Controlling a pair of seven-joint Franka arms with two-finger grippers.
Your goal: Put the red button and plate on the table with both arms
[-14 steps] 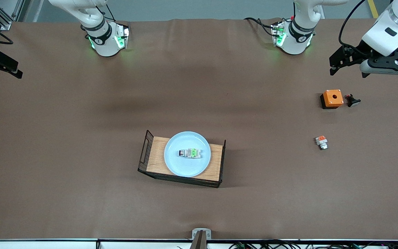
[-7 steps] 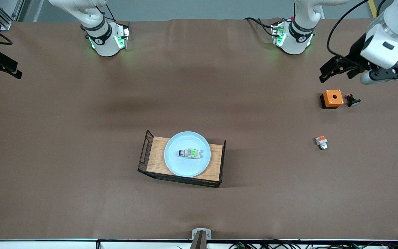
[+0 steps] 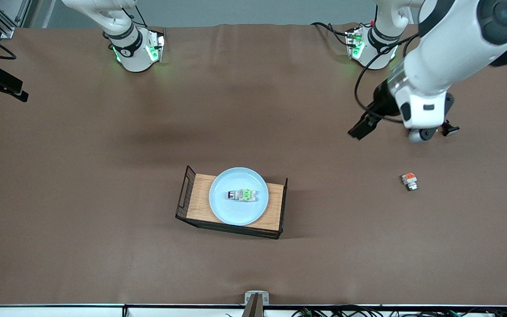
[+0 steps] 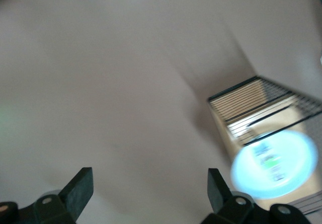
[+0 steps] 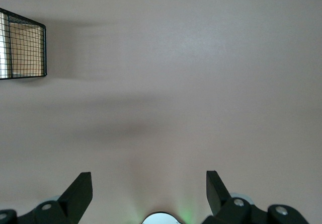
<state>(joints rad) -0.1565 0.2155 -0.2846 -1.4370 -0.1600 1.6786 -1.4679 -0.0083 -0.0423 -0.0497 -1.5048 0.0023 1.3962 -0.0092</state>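
Left gripper [image 4: 150, 191] spread wide, hanging over bare table [image 3: 104, 145]; right gripper [image 5: 149, 191] spread, waiting.

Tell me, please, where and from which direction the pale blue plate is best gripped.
Probably at the raised rim of the plate, on the bare edge nearest the front camera, coming from above: one jaw inside, one outside. It lies flat on the wooden tray, whose wire ends crowd its sides, with the red button at its centre.
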